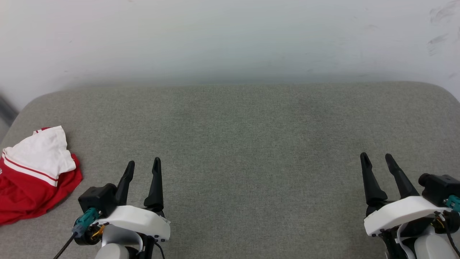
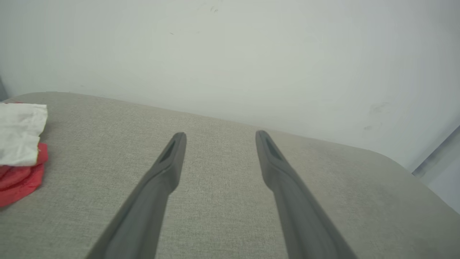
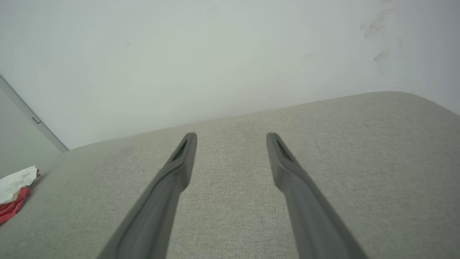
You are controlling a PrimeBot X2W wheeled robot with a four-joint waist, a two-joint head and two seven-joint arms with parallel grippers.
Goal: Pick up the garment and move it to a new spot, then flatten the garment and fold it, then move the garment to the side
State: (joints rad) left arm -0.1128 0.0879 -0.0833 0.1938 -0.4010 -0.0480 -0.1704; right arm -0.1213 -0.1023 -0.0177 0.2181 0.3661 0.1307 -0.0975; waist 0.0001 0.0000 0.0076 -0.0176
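One crumpled garment (image 1: 32,180), red with a white sleeve and red-and-white striped trim, lies bunched at the far left edge of the grey upholstered surface (image 1: 251,144), partly cut off by the head view's border. Near it on its right, but not touching it, the left tool (image 1: 143,162) hovers with its two dark fingers spread wide and nothing between them. Well apart, at the surface's right side, the right tool (image 1: 376,156) stands equally wide open and empty. A pale wall (image 1: 230,36) rises behind.
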